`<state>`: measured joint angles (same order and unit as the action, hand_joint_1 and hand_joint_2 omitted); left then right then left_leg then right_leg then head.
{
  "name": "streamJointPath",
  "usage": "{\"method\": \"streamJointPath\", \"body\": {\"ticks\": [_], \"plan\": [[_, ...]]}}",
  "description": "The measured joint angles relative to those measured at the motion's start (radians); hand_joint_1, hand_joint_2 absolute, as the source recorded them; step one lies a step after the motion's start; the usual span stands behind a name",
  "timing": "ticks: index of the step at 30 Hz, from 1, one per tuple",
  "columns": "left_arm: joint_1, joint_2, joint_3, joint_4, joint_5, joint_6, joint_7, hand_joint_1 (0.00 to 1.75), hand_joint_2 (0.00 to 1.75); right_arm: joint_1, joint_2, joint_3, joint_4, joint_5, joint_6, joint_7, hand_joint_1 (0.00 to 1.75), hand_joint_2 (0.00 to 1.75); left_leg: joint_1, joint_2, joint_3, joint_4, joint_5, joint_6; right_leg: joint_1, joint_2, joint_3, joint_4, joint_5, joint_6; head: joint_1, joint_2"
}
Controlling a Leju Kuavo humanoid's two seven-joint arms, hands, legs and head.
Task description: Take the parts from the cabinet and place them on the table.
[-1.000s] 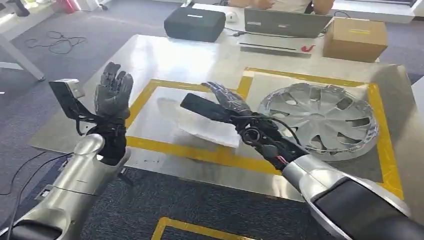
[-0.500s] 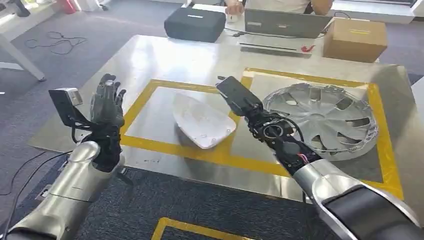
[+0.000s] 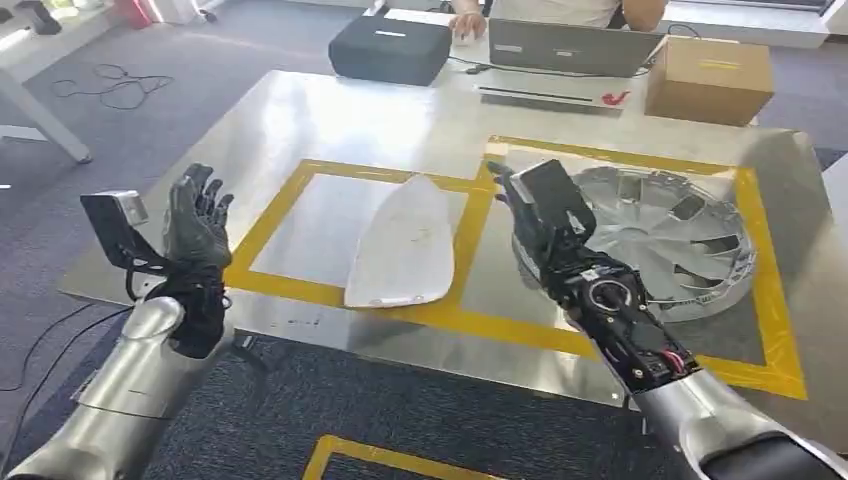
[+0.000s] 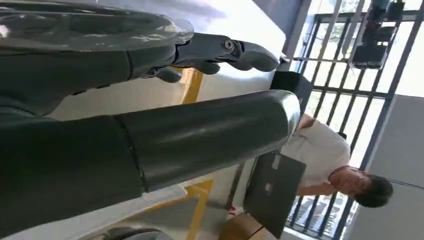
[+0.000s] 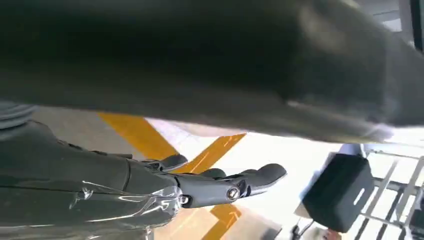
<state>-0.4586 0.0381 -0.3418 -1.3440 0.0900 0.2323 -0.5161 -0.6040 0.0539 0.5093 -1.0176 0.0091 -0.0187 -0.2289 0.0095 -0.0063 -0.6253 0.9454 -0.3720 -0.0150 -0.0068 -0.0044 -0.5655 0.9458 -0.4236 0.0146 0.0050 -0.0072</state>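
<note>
Both robot hands, left (image 3: pixel 197 222) and right (image 3: pixel 535 215), seemingly spread empty on either side of smooth white teardrop part (image 3: pixel 406 248).

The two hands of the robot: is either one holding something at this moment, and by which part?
Nothing is held. The left hand and the right hand are raised with fingers apart, and the white part lies free on the table.

Head view looks down over the table (image 3: pixel 330 120); both wrist views skim it, close behind fingers.
</note>
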Motion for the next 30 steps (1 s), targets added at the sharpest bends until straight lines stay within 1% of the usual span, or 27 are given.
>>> {"method": "streamJointPath", "body": {"ticks": [3, 7, 15, 16, 21, 22, 23, 24, 25, 26, 27, 28, 29, 30], "plan": [[0.011, 0.001, 0.0, -0.015, -0.003, 0.001, 0.003, 0.0, 0.0, 0.065, -0.029, -0.005, -0.124, 0.001, -0.012, 0.039, 0.0, 0.0, 0.0, 0.0, 0.0, 0.0, 0.0, 0.0, 0.0, 0.0, 0.0, 0.0, 0.0, 0.0, 0.0, 0.0], [0.016, 0.001, 0.0, -0.024, -0.008, 0.001, 0.005, 0.0, 0.0, 0.134, -0.057, -0.005, -0.252, 0.005, -0.035, 0.061, 0.0, 0.0, 0.0, 0.0, 0.0, 0.0, 0.0, 0.0, 0.0, 0.0, 0.0, 0.0, 0.0, 0.0, 0.0, 0.0], [0.016, 0.0, 0.0, -0.029, -0.008, 0.0, 0.008, 0.0, 0.0, 0.189, -0.086, -0.005, -0.387, 0.005, -0.044, 0.07, 0.0, 0.0, 0.0, 0.0, 0.0, 0.0, -0.001, 0.0, 0.0, 0.0, 0.0, 0.0, 0.0, 0.0, 0.0, 0.0], [0.016, 0.0, 0.0, -0.029, -0.008, 0.0, 0.008, 0.0, 0.0, 0.191, -0.088, -0.005, -0.397, 0.004, -0.044, 0.07, 0.0, 0.0, -0.003, 0.0, -0.001, 0.005, -0.005, 0.006, -0.004, 0.0, 0.001, -0.002, 0.0, 0.003, -0.001, 0.0], [0.015, 0.001, 0.0, -0.031, -0.006, 0.011, 0.007, 0.0, 0.0, 0.196, -0.093, -0.005, -0.429, -0.004, -0.035, 0.063, 0.0, 0.0, -0.006, 0.0, 0.0, 0.006, -0.01, 0.017, -0.007, -0.001, 0.007, -0.007, -0.002, 0.013, -0.005, 0.0], [0.015, 0.001, 0.0, -0.034, -0.006, 0.011, 0.007, 0.0, 0.0, 0.196, -0.093, -0.005, -0.437, -0.005, -0.034, 0.061, 0.0, 0.0, 0.001, 0.001, 0.01, -0.008, -0.003, 0.024, -0.001, -0.001, 0.012, -0.008, -0.002, 0.019, -0.007, 0.0], [0.016, 0.0, 0.0, -0.037, -0.006, 0.012, 0.007, 0.0, 0.0, 0.196, -0.096, -0.005, -0.442, -0.006, -0.033, 0.059, 0.0, 0.0, 0.006, 0.004, 0.022, -0.019, 0.001, 0.025, -0.007, 0.001, 0.004, 0.005, -0.017, 0.02, -0.004, 0.0], [0.014, 0.001, 0.0, -0.039, -0.006, 0.012, 0.007, 0.0, 0.0, 0.194, -0.098, -0.005, -0.444, -0.006, -0.033, 0.058, 0.0, 0.0, 0.008, 0.005, 0.028, -0.022, 0.002, 0.027, -0.006, 0.002, -0.011, 0.047, -0.046, 0.023, 0.0, 0.0], [0.013, 0.001, 0.0, -0.04, -0.006, 0.012, 0.008, 0.0, 0.0, 0.195, -0.102, -0.005, -0.447, -0.006, -0.034, 0.058, 0.0, 0.0, 0.008, 0.005, 0.029, -0.021, 0.0, 0.03, -0.007, 0.002, -0.05, 0.139, -0.093, 0.026, 0.008, 0.0], [0.015, 0.0, 0.0, -0.04, -0.006, 0.012, 0.012, 0.0, 0.0, 0.199, -0.105, -0.005, -0.449, -0.009, -0.033, 0.059, 0.0, 0.0, 0.007, 0.005, 0.029, -0.021, 0.0, 0.03, -0.009, 0.002, -0.09, 0.223, -0.127, 0.03, 0.014, 0.0], [0.018, 0.0, 0.0, -0.04, -0.006, 0.012, 0.015, 0.0, 0.0, 0.204, -0.107, -0.005, -0.451, -0.01, -0.033, 0.06, 0.0, 0.0, 0.008, 0.004, 0.029, -0.02, 0.0, 0.03, -0.011, 0.002, -0.127, 0.297, -0.151, 0.033, 0.018, 0.0], [0.021, 0.0, 0.0, -0.04, -0.006, 0.012, 0.016, 0.0, 0.0, 0.207, -0.108, -0.005, -0.452, -0.01, -0.033, 0.06, 0.0, 0.0, 0.009, 0.003, 0.029, -0.02, 0.0, 0.029, -0.015, 0.002, -0.142, 0.325, -0.15, 0.036, 0.021, 0.0], [0.022, 0.0, 0.0, -0.04, -0.006, 0.012, 0.018, 0.0, 0.0, 0.208, -0.109, -0.005, -0.453, -0.011, -0.033, 0.061, 0.0, 0.0, 0.011, 0.001, 0.029, -0.017, -0.002, 0.027, -0.018, 0.002, -0.134, 0.304, -0.127, 0.04, 0.021, 0.0], [0.022, 0.0, 0.0, -0.04, -0.005, 0.012, 0.018, 0.0, 0.0, 0.208, -0.11, -0.005, -0.455, -0.012, -0.034, 0.061, 0.0, 0.0, 0.014, 0.0, 0.029, -0.014, -0.003, 0.024, -0.022, 0.002, -0.107, 0.246, -0.09, 0.042, 0.024, 0.0]]}}
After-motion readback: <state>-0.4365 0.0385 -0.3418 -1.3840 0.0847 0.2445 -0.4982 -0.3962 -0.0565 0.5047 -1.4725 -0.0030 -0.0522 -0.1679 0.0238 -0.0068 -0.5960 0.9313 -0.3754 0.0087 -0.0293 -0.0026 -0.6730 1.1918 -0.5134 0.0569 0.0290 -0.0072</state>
